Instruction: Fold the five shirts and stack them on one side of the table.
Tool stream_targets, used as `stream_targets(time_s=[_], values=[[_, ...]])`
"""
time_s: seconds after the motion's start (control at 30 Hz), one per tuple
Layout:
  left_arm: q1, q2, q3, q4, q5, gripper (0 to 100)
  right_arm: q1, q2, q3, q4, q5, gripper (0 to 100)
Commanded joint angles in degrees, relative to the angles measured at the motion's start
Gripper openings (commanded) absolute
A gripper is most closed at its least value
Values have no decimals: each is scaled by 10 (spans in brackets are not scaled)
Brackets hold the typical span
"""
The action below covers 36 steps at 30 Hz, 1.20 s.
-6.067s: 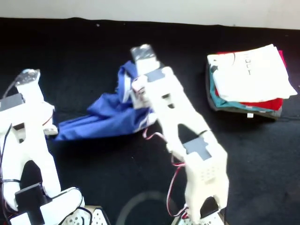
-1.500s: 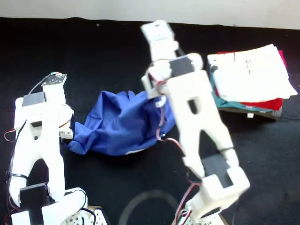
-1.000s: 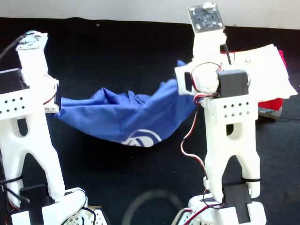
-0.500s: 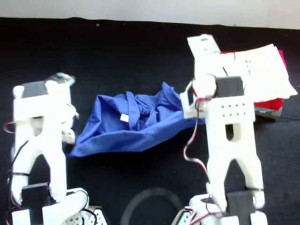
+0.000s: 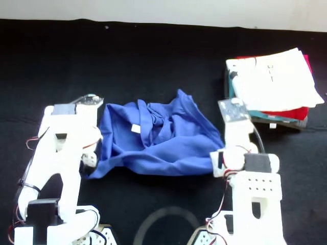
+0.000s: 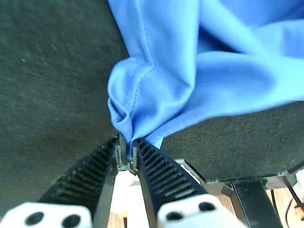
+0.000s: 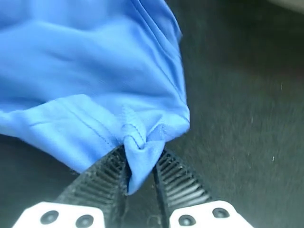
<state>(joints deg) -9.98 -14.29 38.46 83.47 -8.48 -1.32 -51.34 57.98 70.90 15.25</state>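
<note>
1. Black table [image 5: 61, 61] carries everything.
2. Blue shirt [image 5: 158, 140]: crumpled and unfolded, lying on the table to the left of the stack of folded shirts [image 5: 271, 87], close to it but not touching.
3. Stack: white shirt on top, red and teal edges showing under it.
4. My left pincer [image 6: 126, 145]: clenched on a bunched corner of the blue shirt, at the shirt end farthest from the stack.
5. My right pincer [image 7: 140, 159]: clenched on a pinched hem fold of the blue shirt, at the end nearest the stack, apart from the stack.
</note>
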Motion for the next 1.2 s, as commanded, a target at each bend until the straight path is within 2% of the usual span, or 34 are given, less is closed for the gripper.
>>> stream_targets(time_s=[0.0,0.13,0.2,0.4,0.5,0.67,0.87,0.97,1.17], values=[[10,-7,9,-4,-5,15,36,-18,40,-26,37,5],[9,-7,8,0,-9,105,66,-20,86,-63,52,5],[7,-8,-3,11,-40,140,80,-20,108,-87,50,5],[8,-8,-162,127,-84,143,89,-20,158,-120,54,5],[10,-2,-211,133,-87,143,89,-20,160,-110,54,5],[44,-1,-136,38,-87,143,87,-21,133,-79,54,11],[46,-1,27,-172,-87,143,88,-21,60,-14,50,105],[26,-1,72,-244,-88,143,88,-21,18,17,48,105],[-52,1,73,-302,-105,143,86,-21,-44,32,7,105]])
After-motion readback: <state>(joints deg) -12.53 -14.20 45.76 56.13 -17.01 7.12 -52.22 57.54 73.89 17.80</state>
